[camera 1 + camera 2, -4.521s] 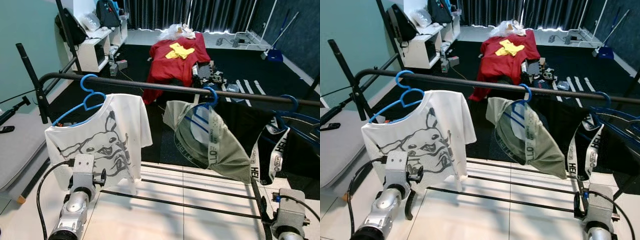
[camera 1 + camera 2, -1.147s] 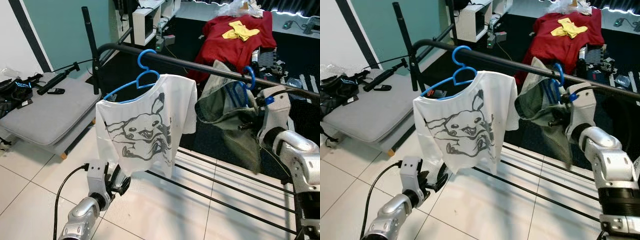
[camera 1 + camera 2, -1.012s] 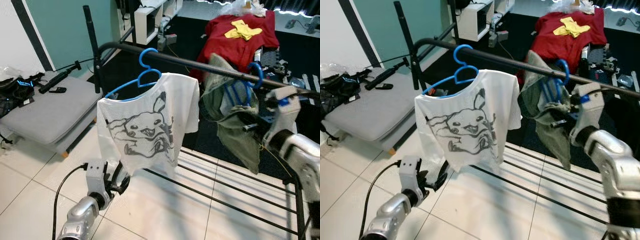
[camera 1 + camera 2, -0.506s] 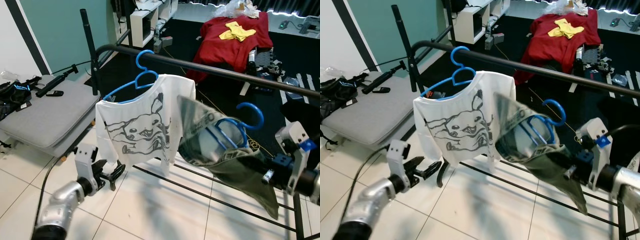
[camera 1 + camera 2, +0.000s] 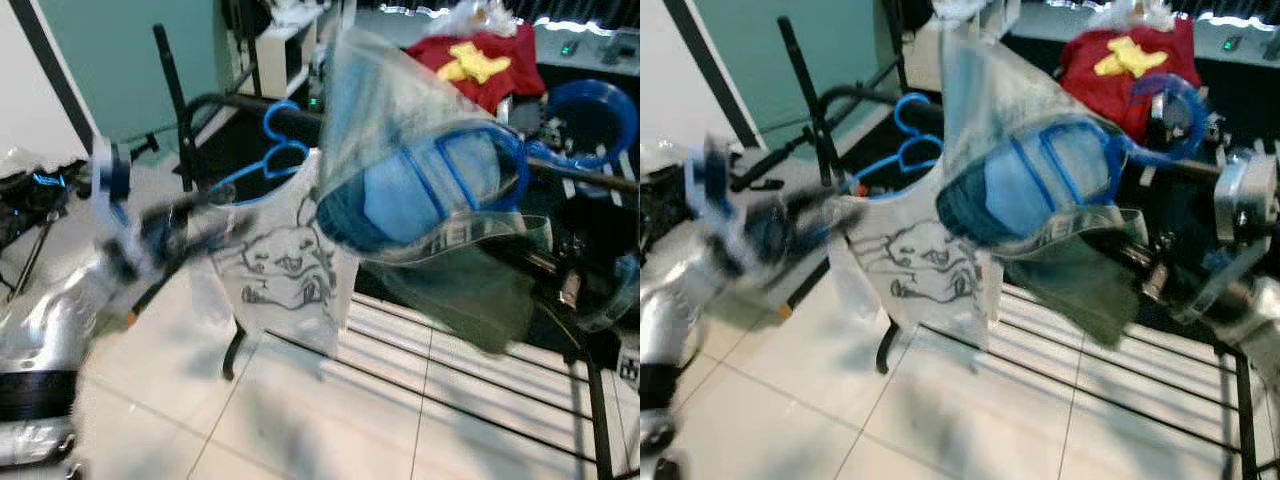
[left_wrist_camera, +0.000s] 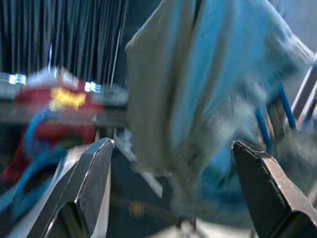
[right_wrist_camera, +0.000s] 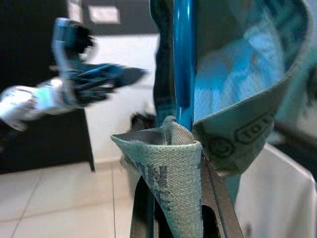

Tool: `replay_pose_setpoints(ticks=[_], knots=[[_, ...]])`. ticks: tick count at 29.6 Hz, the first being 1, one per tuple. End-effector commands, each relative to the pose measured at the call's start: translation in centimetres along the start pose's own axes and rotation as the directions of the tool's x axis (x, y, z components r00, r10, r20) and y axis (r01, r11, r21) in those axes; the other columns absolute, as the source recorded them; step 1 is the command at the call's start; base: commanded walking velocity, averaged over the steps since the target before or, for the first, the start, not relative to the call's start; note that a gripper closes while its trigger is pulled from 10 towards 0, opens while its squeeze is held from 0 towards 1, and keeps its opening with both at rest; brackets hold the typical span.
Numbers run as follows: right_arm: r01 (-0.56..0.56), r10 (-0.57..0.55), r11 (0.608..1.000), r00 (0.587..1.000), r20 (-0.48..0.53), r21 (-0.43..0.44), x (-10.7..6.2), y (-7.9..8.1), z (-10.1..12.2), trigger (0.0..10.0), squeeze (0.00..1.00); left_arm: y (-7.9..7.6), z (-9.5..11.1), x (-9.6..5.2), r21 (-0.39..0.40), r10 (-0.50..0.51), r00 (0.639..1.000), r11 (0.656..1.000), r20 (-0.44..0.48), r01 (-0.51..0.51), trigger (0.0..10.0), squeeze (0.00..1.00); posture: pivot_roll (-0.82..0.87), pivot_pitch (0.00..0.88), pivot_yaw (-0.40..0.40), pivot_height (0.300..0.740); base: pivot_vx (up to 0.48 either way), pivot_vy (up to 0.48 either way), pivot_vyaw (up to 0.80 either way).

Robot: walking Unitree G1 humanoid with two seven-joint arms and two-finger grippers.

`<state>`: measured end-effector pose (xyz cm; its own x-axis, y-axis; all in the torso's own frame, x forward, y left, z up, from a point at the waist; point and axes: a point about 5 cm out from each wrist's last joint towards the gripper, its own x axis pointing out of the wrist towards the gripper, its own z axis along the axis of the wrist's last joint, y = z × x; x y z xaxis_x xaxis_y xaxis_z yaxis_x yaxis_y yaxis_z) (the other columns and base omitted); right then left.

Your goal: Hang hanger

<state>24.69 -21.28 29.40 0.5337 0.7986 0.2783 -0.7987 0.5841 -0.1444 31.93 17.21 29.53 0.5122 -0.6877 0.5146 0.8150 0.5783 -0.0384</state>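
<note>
I have the blue plastic hanger [image 5: 455, 185] with the grey-green garment [image 5: 440, 250] draped over it held up off the rail, high in the middle of my head views and close to the camera. My right gripper [image 7: 171, 198] has it: in the right wrist view the two black fingers are pinched together on a fold of the garment's woven hem with the hanger's blue bar running straight up between them.

The relation I care about is hook to rail. The hanger's round blue hook [image 5: 590, 120] points to the right and slightly away from me, and the black metal rail of the clothes rack [image 5: 215, 100] runs left to right behind and below it. So the hook sits above and on the near side of the rail, not over it; I judge it has to travel away from me and then down to catch.

My left gripper [image 6: 173, 183] is raised on the left, badly blurred in the head views. In the left wrist view its fingers stand wide apart with nothing between them, aimed toward the garment. The right arm is plainly the nearer one to the rail's free stretch.

The white T-shirt with a cartoon print [image 5: 285, 270] hangs on its own blue hanger [image 5: 265, 150] to the left.
</note>
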Motion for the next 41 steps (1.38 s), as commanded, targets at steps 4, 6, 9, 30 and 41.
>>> replay_pose_setpoints(ticks=[4,6,9,30,41], knots=[[-0.009,0.01,1.0,1.0,-0.016,0.028,3.0,-0.5,-1.7,0.0,0.0,-1.6,-2.1,2.0,-0.033,0.003,1.0,0.999,0.012,-0.003,10.0,0.0,-0.03,0.105,-0.006,0.74,0.0,0.0,0.0],[-0.01,0.012,0.999,0.999,-0.04,0.033,4.0,-0.6,-2.5,0.0,0.0,-2.1,-2.8,2.8,-0.04,-0.006,1.0,0.999,0.012,0.006,10.0,0.0,-0.03,0.105,-0.006,0.74,0.0,0.0,0.0],[0.009,-0.006,0.999,0.997,-0.079,0.031,5.6,-0.9,-3.6,0.0,0.0,-3.1,-3.8,3.8,-0.059,-0.029,0.999,0.998,0.016,0.03,10.0,0.0,-0.03,0.105,-0.011,0.74,0.0,0.0,0.0],[-0.093,0.09,0.995,0.991,-0.097,-0.028,6.5,0.3,-2.6,0.0,0.0,0.9,-2.4,2.9,0.39,0.481,0.869,0.783,0.114,-0.485,0.0,0.0,-0.04,0.115,-0.002,0.74,0.0,0.0,0.0],[0.024,-0.045,0.996,0.962,-0.268,-0.081,4.5,-1.2,-4.0,0.0,0.0,2.0,1.2,2.3,0.514,0.499,0.836,0.667,0.23,-0.54,0.0,0.0,-0.03,0.121,0.01,0.74,0.0,0.0,0.0]])
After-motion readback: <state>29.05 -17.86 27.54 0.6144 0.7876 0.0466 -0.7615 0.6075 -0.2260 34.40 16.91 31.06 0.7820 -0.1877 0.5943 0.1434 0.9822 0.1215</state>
